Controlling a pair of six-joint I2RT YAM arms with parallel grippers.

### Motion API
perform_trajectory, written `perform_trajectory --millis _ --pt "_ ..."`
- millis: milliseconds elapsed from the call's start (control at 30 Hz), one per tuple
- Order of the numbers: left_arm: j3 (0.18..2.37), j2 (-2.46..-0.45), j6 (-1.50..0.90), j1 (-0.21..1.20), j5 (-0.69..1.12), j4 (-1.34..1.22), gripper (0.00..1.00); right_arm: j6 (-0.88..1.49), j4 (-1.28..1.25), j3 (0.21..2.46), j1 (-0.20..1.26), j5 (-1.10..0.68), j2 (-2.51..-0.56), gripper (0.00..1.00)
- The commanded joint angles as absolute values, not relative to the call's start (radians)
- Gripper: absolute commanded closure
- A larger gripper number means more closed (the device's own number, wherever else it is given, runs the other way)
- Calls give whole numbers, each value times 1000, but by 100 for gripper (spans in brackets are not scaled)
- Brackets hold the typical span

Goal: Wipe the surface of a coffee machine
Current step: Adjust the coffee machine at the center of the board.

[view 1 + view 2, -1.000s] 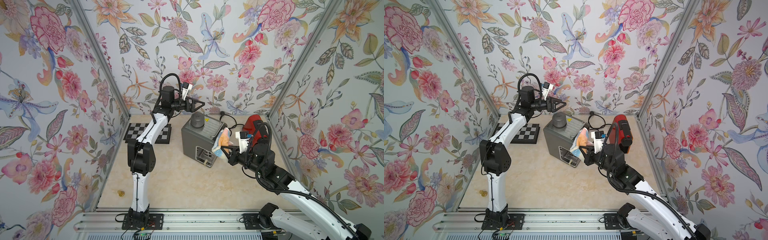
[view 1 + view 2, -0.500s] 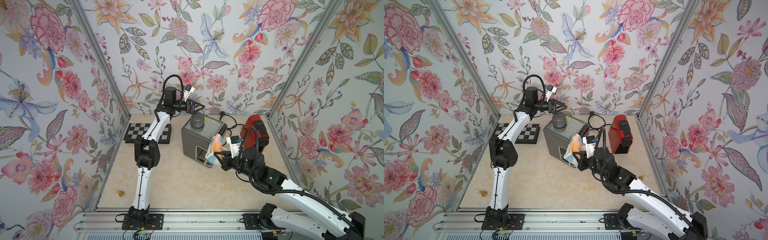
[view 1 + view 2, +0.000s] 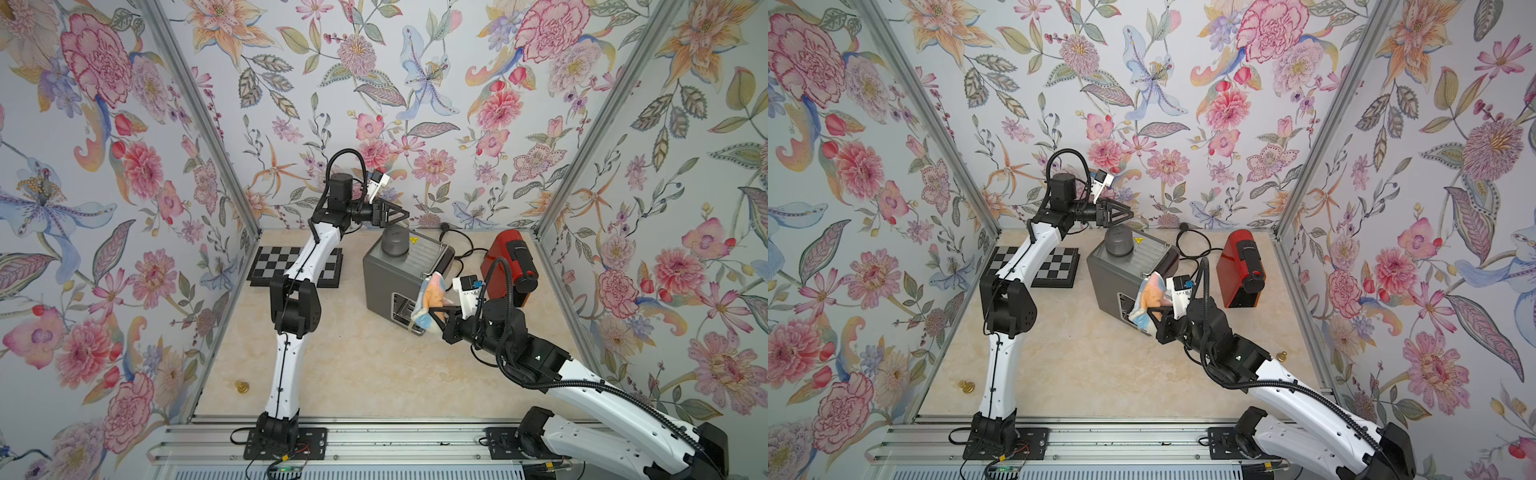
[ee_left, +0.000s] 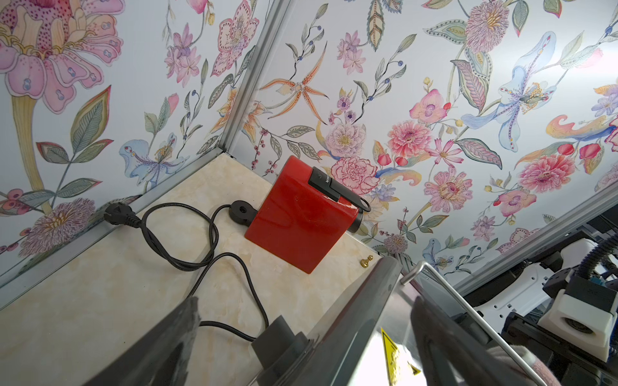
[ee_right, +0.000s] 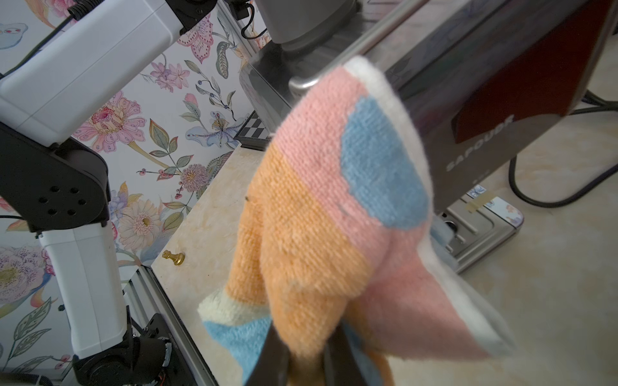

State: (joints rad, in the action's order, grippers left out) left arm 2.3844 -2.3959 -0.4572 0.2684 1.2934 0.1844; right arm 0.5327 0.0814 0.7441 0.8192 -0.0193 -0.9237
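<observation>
In the right wrist view, a pink, orange and blue cloth fills the middle and hides the tips of the right end effector. Only two dark, blurred finger stubs show at the bottom edge. The lettering on the grey coffee machine behind the cloth is too soft to read with certainty. In the left wrist view, the left end effector appears as two blurred dark shapes cut off at the bottom edge. In both top views, the left arm covers part of the chessboard, and the cloth covers part of the machine's front.

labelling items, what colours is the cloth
The cloth is pink, orange, blue, white-edged; clearest in right wrist view.
</observation>
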Motion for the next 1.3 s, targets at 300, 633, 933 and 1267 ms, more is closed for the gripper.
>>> perform_trajectory --millis 300,633,933,1267 --pt "2371 -2511 -611 320 1269 -129 1 554 20 722 853 -18 -916 100" --pt "1894 -2275 -605 349 1374 -317 1 557 -19 698 768 -66 -926 100" --pt "1409 -2036 -886 363 1313 -817 1 506 -41 687 570 -249 -908 100" --pt "1271 -1930 -908 302 1200 -873 1 499 -62 647 520 -354 -881 100"
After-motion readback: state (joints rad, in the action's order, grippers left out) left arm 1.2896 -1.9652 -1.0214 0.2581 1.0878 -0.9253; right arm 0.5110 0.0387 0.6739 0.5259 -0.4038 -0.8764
